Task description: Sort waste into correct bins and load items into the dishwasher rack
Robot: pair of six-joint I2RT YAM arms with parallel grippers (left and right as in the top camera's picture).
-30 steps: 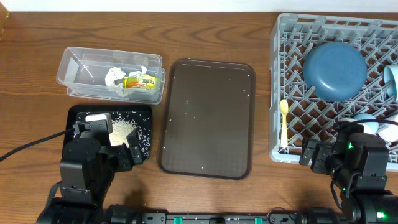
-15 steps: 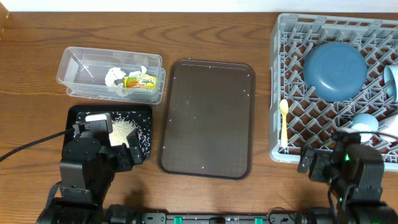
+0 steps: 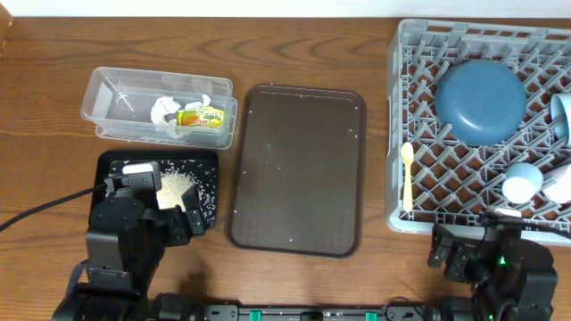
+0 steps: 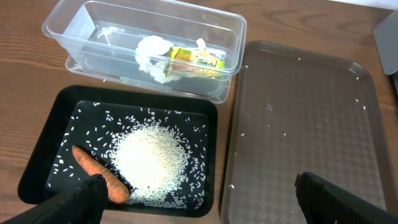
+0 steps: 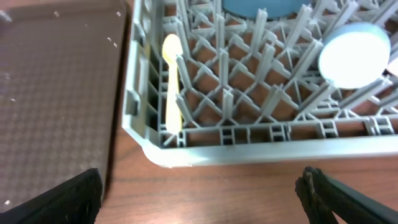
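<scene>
The brown tray (image 3: 297,169) is seen at the middle of the wooden table (image 3: 294,45), bare but for a few stray grains. To its left, at the far end, the clear tub (image 3: 111,94) is shown with crumpled tissue (image 4: 154,53) and a yellow-green wrapper (image 4: 198,62) inside; the print on the wrapper cannot be read. To the brown tray's left, at the near end, the black tray (image 4: 37,155) is shown holding a heap of rice (image 4: 149,158) and an orange stick (image 4: 99,175), which lies close beside one fingertip of the left gripper (image 4: 199,186). That gripper's jaws are spread wide over the black tray's near rim and nothing is held (only the two dark fingertips are caught by the wrist camera). From overhead, the near part of the black tray is covered by the left arm.

To the brown tray's right, the grey rack (image 3: 419,53) is cut off by the frame edge. Loaded in it are a blue plate (image 3: 480,100), a pale yellow spoon (image 3: 408,174) along the side nearest the brown tray, and a light blue cup (image 3: 521,182). A white-pink cup (image 3: 560,185) and another pale vessel (image 3: 562,114) are only partly in frame. The right gripper (image 5: 199,183) is held apart from the rack's near wall, its jaws wide and empty.
</scene>
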